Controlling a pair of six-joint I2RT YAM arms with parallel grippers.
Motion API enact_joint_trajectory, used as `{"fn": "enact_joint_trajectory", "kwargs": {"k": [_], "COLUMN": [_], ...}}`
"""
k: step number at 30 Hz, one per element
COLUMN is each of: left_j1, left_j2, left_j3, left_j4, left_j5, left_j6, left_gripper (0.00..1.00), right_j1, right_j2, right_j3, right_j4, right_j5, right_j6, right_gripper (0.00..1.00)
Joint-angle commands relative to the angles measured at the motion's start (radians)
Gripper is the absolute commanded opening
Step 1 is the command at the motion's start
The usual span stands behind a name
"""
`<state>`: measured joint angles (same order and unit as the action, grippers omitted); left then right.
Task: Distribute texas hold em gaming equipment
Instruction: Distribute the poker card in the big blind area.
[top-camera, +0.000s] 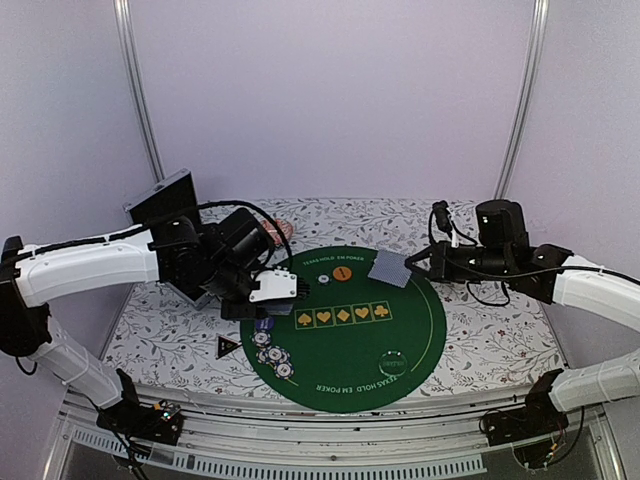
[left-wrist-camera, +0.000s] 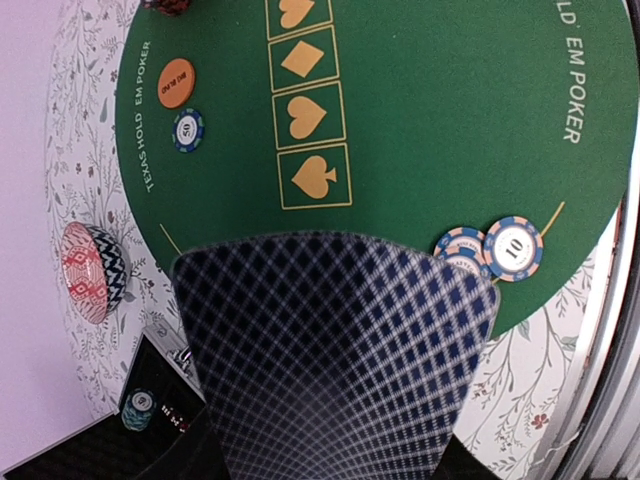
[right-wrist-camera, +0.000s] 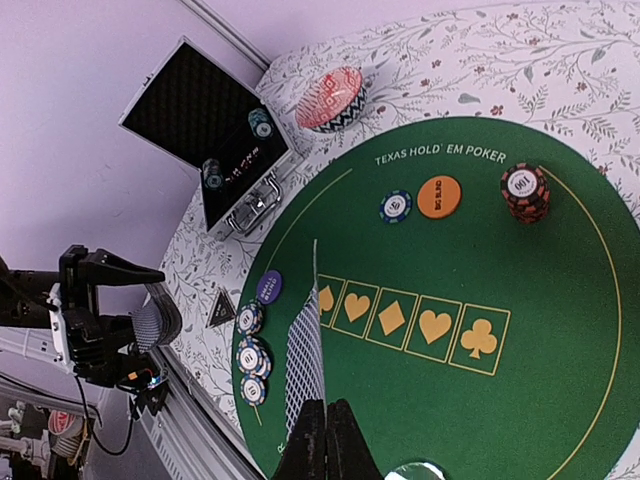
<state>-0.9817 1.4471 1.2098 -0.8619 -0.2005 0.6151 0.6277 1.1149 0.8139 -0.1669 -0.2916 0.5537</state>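
Blue-backed deck (left-wrist-camera: 330, 350) waits clamped in left gripper (top-camera: 296, 288), nine o'clock on the mat (top-camera: 400, 330); right gripper (right-wrist-camera: 322, 415) pinches one card (right-wrist-camera: 303, 360) for dealing.

A table (top-camera: 490, 340) under floral-print cloth carries a round green poker mat (top-camera: 350, 350) (lettered "Texas Hold'em Poker"), a pink patterned dish (right-wrist-camera: 332, 98) and an open black-lined case (right-wrist-camera: 205, 110) at the far left, and a small black triangle (top-camera: 228, 347) just beside the mat.

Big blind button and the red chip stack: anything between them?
Nothing. In the right wrist view only bare green mat separates the orange big blind button from the red chip stack; the blue chip sits on the button's other side.
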Motion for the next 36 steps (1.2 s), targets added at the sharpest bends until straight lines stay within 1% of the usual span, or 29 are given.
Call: {"fn": "enact_joint_trajectory", "kwargs": {"k": [1, 6, 13, 16, 19, 23, 27, 30, 34, 36], "left_j1": [-0.018, -0.018, -0.017, -0.016, -0.017, -0.016, -0.016, -0.017, -0.017, -0.017], "left_j2": [0.003, -0.017, -0.037, -0.048, -0.062, -0.071, -0.057, -0.067, -0.093, -0.101], "left_j3": [-0.024, -0.049, -0.106, -0.148, -0.180, -0.220, -0.228, -0.227, -0.245, -0.254], "left_j4": [0.045, 0.086, 0.177, 0.237, 0.284, 0.346, 0.357, 0.367, 0.384, 0.391], "left_j5": [-0.018, -0.017, -0.018, -0.034, -0.018, -0.020, -0.012, 0.007, 0.007, -0.003], "left_j6": [-0.054, -0.072, -0.094, -0.092, -0.100, -0.102, -0.122, -0.129, -0.125, -0.122], "left_gripper": [0.48, 0.48, 0.48, 0.48, 0.48, 0.48, 0.48, 0.48, 0.49, 0.49], "right_j1": [-0.004, 0.007, 0.032, 0.035, 0.035, 0.039, 0.054, 0.059, 0.062, 0.071], "right_j2": [0.065, 0.145, 0.236, 0.272, 0.321, 0.425, 0.562, 0.643, 0.743, 0.800], "right_j3": [0.023, 0.035, 0.095, 0.121, 0.150, 0.210, 0.308, 0.351, 0.387, 0.446], "right_j4": [-0.029, 0.008, 0.033, 0.090, 0.163, 0.261, 0.311, 0.379, 0.450, 0.457], "right_j5": [-0.046, -0.099, -0.109, -0.111, -0.084, -0.038, 0.023, 0.054, 0.058, 0.046], "right_j6": [0.007, 0.030, 0.068, 0.107, 0.151, 0.216, 0.281, 0.311, 0.374, 0.387], "right_gripper": [0.02, 0.02, 0.02, 0.02, 0.02, 0.02, 0.02, 0.02, 0.02, 0.02]}}
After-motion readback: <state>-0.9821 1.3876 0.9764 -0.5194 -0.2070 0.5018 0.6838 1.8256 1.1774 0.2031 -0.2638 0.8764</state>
